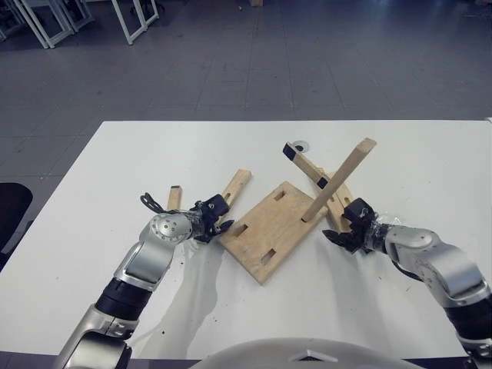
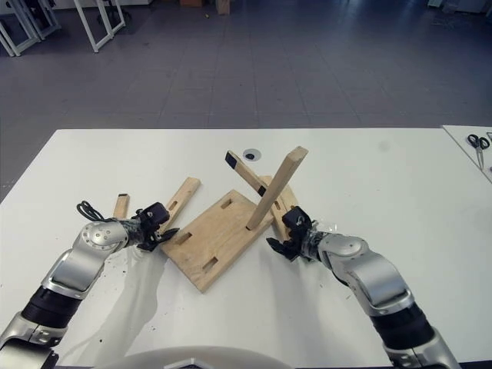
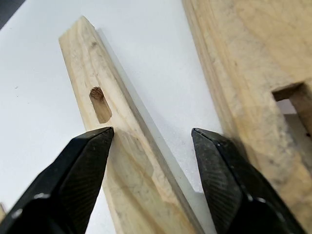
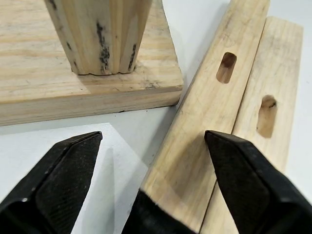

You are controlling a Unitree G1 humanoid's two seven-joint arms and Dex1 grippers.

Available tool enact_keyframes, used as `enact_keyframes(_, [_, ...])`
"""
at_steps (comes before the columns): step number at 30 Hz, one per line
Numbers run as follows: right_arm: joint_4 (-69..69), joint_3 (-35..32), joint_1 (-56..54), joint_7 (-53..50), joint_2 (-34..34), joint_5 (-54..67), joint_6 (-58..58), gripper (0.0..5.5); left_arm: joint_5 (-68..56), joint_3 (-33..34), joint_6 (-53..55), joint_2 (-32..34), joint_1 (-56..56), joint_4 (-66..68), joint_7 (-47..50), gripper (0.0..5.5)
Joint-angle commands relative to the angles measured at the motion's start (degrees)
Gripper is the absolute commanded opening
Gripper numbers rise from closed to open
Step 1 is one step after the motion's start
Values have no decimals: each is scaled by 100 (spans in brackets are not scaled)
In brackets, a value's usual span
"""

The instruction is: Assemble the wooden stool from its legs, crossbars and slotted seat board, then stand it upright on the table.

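White table point(image 1: 115, 169): your left gripper point(image 1: 218, 217) spread over loose leg point(image 1: 237, 187), right gripper point(image 1: 338, 232) spread beside paired legs point(image 4: 195, 126), likely lining up grabs.

The left arm point(image 1: 144, 263) and the right arm point(image 1: 434, 263) wear rounded silver-grey metal shells along the forearm, with matte black segments at the joints farther back. A thin black cable point(image 1: 151, 204) loops out beside the left wrist. The left gripper point(image 3: 152, 132) and the right gripper point(image 4: 153, 135) each end in two black wedge-shaped fingers point(image 3: 80, 170) with finely ribbed inner faces.
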Motion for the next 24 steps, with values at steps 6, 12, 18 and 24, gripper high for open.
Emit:
enact_keyframes(6, [1647,116,-1025,-177,1181,-844,-1115,389,-211,-315,275,108,249,-798,-606,297])
enact_keyframes(12, [2331,-330,-1270,-256,1603,-1021,-1797,389,-248,-408,589,195,175,-1144,-746,297])
enact_keyframes(18, [527,-1266,-599,-8,792,-819,-719,389,-205,-318,700,267,298,-1249,-646,297])
enact_keyframes(24, [-340,-1804,596,112,417,-743,-126,389,-236,-217,801,306,414,-1367,-542,297])
